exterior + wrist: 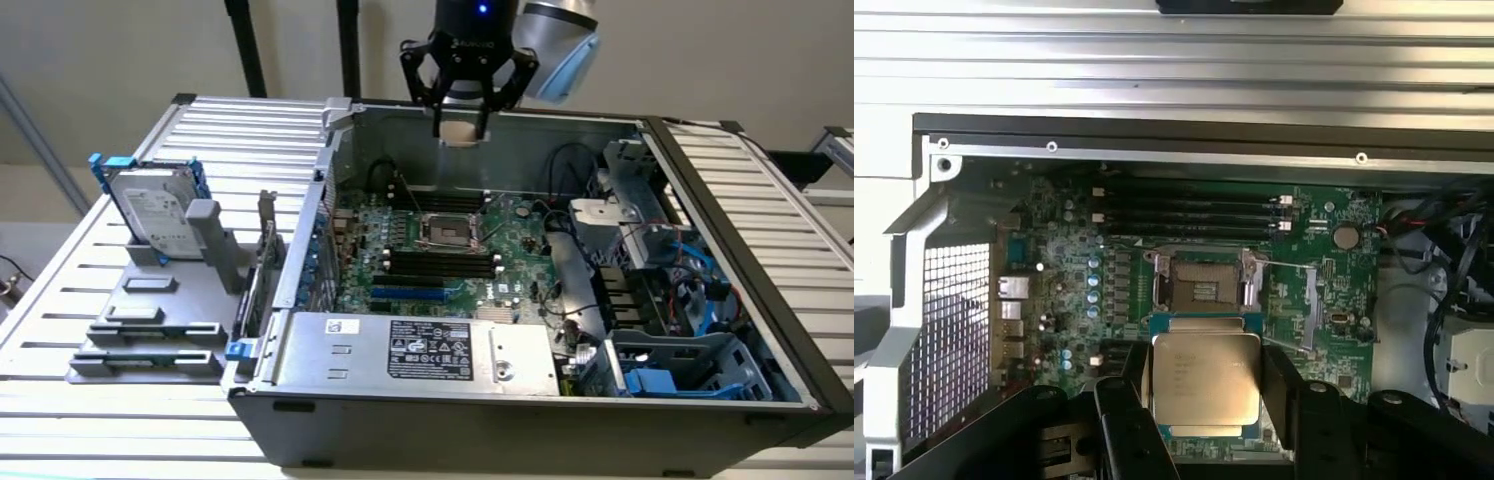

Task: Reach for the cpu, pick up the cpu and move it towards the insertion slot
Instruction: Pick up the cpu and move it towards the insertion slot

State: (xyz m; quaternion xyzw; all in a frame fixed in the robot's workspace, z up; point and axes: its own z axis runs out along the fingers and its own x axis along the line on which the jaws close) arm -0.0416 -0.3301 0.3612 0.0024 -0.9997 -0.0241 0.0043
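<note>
Holding cpu (1206, 378) | gripper (462, 128) clamped | above insertion slot (449, 232)

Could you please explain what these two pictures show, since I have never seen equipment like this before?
This is a robot arm working over an opened desktop computer case that lies on a slatted metal table. One picture comes from a camera standing off to the side; the other from a camera on the arm's wrist, looking down into the case. The arm's hand hangs above the case's far edge and holds the cpu, a small flat silver chip, between its two black fingers. Below it on the green board sits the insertion slot, a shiny square frame with a dark centre. On the exterior view's left, a silver hard drive stands in a grey holder.
</note>
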